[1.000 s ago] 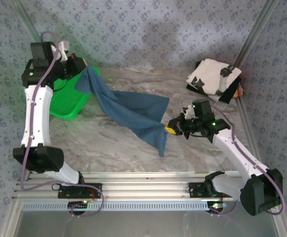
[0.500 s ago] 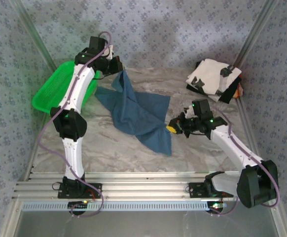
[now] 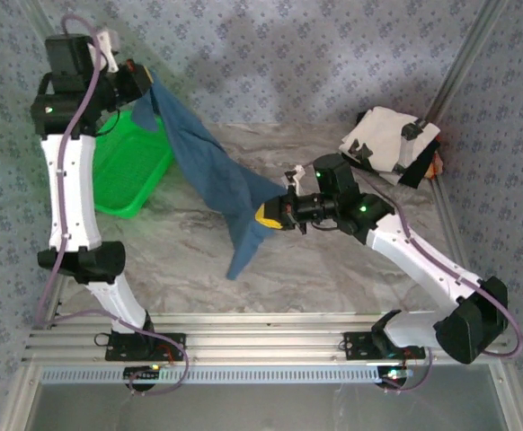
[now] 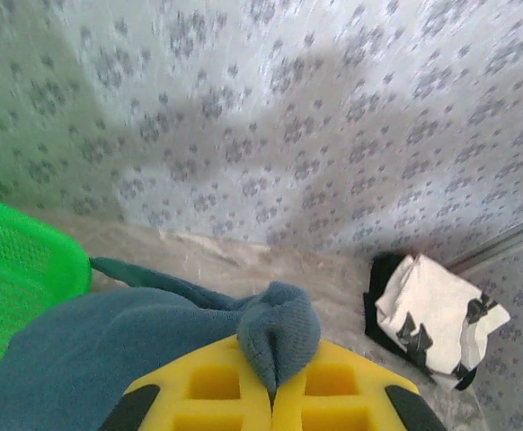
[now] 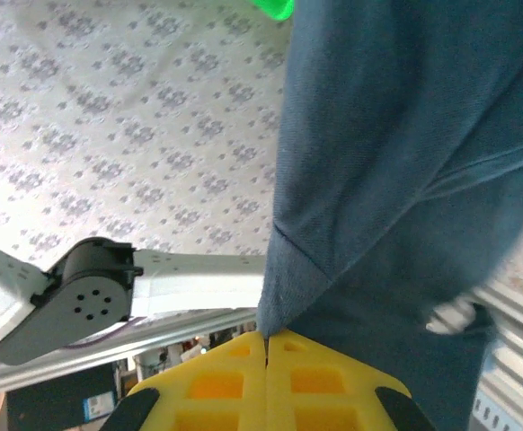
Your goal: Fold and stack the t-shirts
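A dusty-blue t-shirt [image 3: 209, 172] hangs in the air, stretched between both grippers. My left gripper [image 3: 145, 83], raised high at the back left, is shut on one bunched corner of the blue t-shirt [image 4: 275, 332]. Lower, near the table's middle, my right gripper [image 3: 266, 215] is shut on another edge of the blue t-shirt [image 5: 396, 171], and a loose tail hangs below it. At the back right lies a pile of folded t-shirts [image 3: 389, 142], the top one white with black patches; this pile of folded t-shirts [image 4: 432, 319] also shows in the left wrist view.
A green mesh basket [image 3: 128, 172] stands at the back left, under the left arm; the basket's rim [image 4: 28, 260] is close to the held cloth. The marbled table [image 3: 333, 269] ends at an aluminium rail in front. Patterned walls close the back and sides.
The left gripper has swung back up and to the left with its corner of the shirt. The right gripper has moved left and up, lifting the shirt off the table.
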Robot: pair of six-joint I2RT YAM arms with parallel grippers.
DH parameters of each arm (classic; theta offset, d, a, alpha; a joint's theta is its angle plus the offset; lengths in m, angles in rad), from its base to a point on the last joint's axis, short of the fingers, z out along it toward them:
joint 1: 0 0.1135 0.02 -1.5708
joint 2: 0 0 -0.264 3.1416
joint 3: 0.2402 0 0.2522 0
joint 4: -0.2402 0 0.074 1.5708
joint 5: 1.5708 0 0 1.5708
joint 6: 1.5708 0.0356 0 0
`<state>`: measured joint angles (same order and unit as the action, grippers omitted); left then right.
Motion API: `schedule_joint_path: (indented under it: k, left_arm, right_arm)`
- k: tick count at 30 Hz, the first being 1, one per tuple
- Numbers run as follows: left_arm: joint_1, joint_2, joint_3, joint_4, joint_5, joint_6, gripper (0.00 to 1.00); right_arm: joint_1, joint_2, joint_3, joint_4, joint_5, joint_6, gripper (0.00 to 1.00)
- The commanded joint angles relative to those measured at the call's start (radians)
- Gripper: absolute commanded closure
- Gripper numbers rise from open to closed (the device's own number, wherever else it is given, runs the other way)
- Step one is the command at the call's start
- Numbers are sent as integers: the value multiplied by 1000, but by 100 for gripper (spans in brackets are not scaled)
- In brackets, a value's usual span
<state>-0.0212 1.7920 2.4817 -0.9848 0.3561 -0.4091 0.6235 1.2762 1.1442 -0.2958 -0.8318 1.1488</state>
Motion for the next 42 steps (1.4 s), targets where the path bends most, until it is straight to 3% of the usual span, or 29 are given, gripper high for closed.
schedule_joint_path:
  k: [1,7,12,19,22,23,24,25,27,30,33,34,35,42]
  left_arm:
    - [-15,54,0,-15,65,24,100]
    - [-155,255,2,-10,27,79,100]
    - [-252,431,5,45,-3,73,100]
    - [-287,595,115,85,-63,22,97]
    - [-287,632,161,108,-21,5,74]
    - [-287,639,184,92,-16,-1,55]
    - [-287,641,206,62,-19,-9,43]
    - [-287,635,222,30,-22,-15,37]
    - [-291,583,222,-32,-19,-22,31]
    - [-307,434,108,-77,-33,-14,16]
    - [-297,241,-139,-58,-43,-46,11]
    - [-286,164,-250,-30,-36,-69,2]
    - [-274,95,-351,3,-27,-93,0]
    - [-280,-390,-1101,199,25,-295,3]
  right_arm:
    - [-22,0,-43,-70,-32,3,100]
    - [-128,74,-272,-41,-61,-75,100]
    - [-193,190,-315,-126,-59,-239,100]
    - [-256,277,-322,-154,-8,-312,98]
    - [-280,285,-319,-141,24,-306,96]
    - [-289,295,-315,-151,34,-310,90]
    - [-296,306,-307,-170,46,-323,85]
    - [-299,314,-297,-193,60,-337,77]
    - [-308,319,-276,-248,99,-382,53]
    - [-335,308,-232,-333,163,-460,41]
    - [-368,293,-194,-394,203,-511,34]
    - [-377,285,-184,-413,216,-568,33]
    - [-380,277,-174,-430,226,-599,31]
    - [-323,246,-100,-594,219,-893,27]
